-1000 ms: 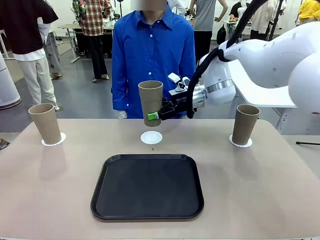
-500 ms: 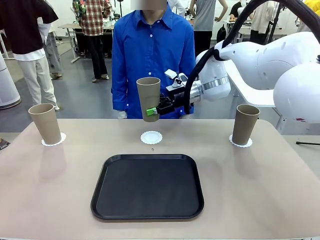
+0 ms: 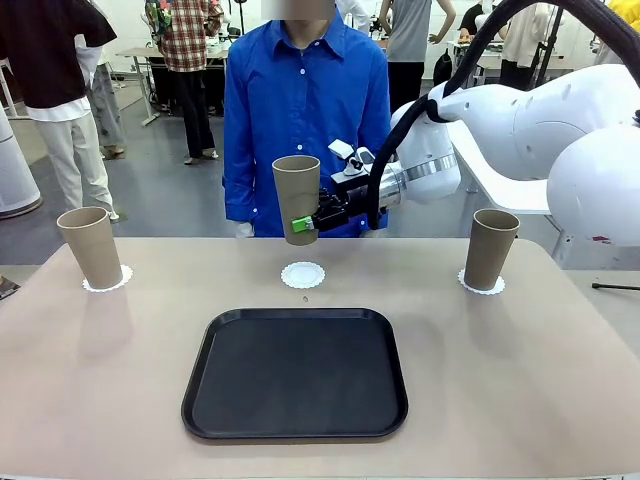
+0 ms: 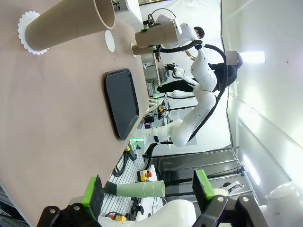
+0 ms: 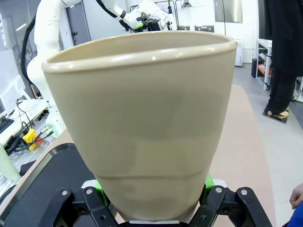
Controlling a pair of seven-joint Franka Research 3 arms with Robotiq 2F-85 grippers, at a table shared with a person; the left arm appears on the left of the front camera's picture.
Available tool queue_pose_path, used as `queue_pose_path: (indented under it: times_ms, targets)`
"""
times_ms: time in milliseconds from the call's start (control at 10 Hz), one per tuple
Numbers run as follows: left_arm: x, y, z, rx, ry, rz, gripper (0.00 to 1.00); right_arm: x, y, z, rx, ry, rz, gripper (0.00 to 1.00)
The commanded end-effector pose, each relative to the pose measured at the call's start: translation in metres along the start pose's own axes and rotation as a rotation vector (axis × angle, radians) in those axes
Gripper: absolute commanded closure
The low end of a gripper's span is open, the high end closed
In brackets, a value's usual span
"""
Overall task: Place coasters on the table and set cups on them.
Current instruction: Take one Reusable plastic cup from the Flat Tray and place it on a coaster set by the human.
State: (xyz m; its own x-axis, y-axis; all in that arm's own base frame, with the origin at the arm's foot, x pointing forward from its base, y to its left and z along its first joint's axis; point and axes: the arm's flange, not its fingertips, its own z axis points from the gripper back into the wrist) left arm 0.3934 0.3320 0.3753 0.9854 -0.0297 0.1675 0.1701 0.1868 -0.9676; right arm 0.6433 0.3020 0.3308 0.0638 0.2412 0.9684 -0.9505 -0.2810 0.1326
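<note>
Tan-brown cup (image 3: 299, 198), tall, tapered, no handle: held upright in the air over the far middle of the table (image 3: 100, 380), above and just behind a bare coaster (image 3: 303, 275) (lacy white paper round, nothing on it). The cup's base hangs clear of the coaster, with a gap of air between.

Right gripper (image 3: 306, 222): clamped on the cup's lower part, green pads against its wall; in the right wrist view the cup (image 5: 142, 123) stands tall between the black fingers. The right arm comes in from picture right, forearm roughly level, wrist turned sideways toward the cup.

Left-hand cup (image 3: 89, 246): upright on its coaster (image 3: 107, 280) near the far-left edge. Right-hand cup (image 3: 491, 248): upright on its coaster (image 3: 481, 284) near the far-right edge. Both stand well apart from the held cup.

Black tray (image 3: 295, 373): rectangular, rounded corners, near the middle of the table, just in front of the bare coaster; open tabletop lies on either side of it.

Left gripper (image 4: 149, 189): jaws spread wide, holding nothing, off the table's left side.

Person in a blue shirt (image 3: 305, 105): stands at the far edge, directly behind the held cup.
</note>
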Motion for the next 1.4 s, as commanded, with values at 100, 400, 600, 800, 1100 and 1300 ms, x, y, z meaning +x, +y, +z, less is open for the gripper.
queue_pose_path:
  times_ms: [100,400,600,800,1100,1300]
  targets:
    - [-0.001,-0.002,0.000,0.001,-0.004,-0.002,0.00,-0.016,-0.003,-0.002,0.039,-0.023,0.085,0.19]
    - [-0.001,-0.002,0.000,0.001,-0.004,-0.002,0.00,-0.037,-0.013,-0.013,0.065,0.010,0.105,0.19]
    - [-0.001,-0.002,0.000,0.001,-0.004,-0.002,0.00,-0.050,-0.015,-0.019,0.072,0.049,0.114,0.19]
    - [-0.001,-0.002,0.000,0.001,-0.004,-0.002,0.00,-0.065,-0.018,-0.022,0.070,0.071,0.124,0.19]
    - [-0.001,-0.002,0.000,0.001,-0.004,-0.002,0.00,-0.077,-0.027,-0.018,0.052,0.060,0.095,0.19]
    - [-0.001,-0.002,0.000,0.001,-0.004,-0.002,0.00,-0.082,-0.039,-0.012,0.033,0.029,0.066,0.19]
